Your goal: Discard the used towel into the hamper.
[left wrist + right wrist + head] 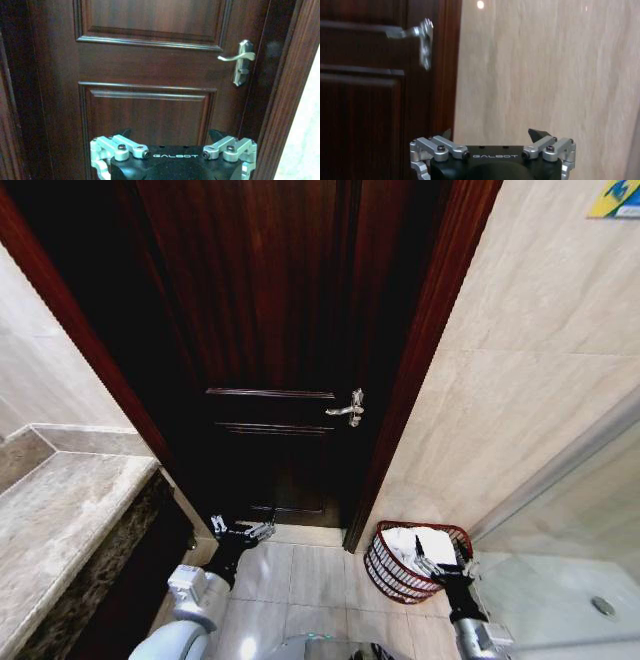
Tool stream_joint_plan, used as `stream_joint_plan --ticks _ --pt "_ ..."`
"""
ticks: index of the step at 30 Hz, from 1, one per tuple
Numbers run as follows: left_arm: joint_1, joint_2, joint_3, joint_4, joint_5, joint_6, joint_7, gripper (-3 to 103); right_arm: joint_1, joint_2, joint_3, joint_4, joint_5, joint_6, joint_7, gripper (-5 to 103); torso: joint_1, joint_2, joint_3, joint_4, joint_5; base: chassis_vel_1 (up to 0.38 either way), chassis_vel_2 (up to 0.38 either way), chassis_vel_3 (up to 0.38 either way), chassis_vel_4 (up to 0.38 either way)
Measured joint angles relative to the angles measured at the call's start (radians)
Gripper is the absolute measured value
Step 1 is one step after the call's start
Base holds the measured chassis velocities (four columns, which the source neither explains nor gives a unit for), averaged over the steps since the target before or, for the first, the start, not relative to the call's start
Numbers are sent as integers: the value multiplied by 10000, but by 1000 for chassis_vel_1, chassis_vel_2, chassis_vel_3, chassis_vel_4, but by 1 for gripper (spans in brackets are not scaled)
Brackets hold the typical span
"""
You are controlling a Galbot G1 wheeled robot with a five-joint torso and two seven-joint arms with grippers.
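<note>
White towel (420, 546) is seen lying inside the hamper (385, 572), at about four o'clock on the floor by the door frame; the discarding appears done. Both the left end effector (240, 531) and right end effector (446, 566) are held spread, empty.

One hamper (408, 565) is counted on the floor, with one white towel (420, 545) lying in it. Two pincers are seen, the left pincer (240, 531) and the right pincer (447, 565), each with its fingers spread apart. One dark wooden door (265, 340) is counted, fitted with one metal handle (349, 409). One stone bench (60, 525) is seen.
</note>
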Motion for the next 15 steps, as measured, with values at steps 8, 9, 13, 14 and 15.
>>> stream_joint_plan --ticks 8,9,13,14,15 --pt "0 0 0 0 0 0 0 100 -85 423 22 1612 -179 -380 15 100 1 -1 0 0 0 0 0 0 0" --pt "0 1 0 0 0 0 0 100 -58 520 31 1693 -206 -441 2 100 2 -1 0 0 2 0 0 0 0" --pt "0 0 0 0 0 0 0 100 49 903 -42 2014 -348 -583 -71 100 2 -1 0 -1 3 0 0 0 0" --pt "0 0 0 0 0 0 0 100 49 903 -42 2014 -348 -583 -71 100 2 -1 0 -1 3 0 0 0 0" --pt "0 0 0 0 0 0 0 100 54 924 -67 2084 -369 -642 -112 100 2 -1 0 -1 2 0 0 0 0"
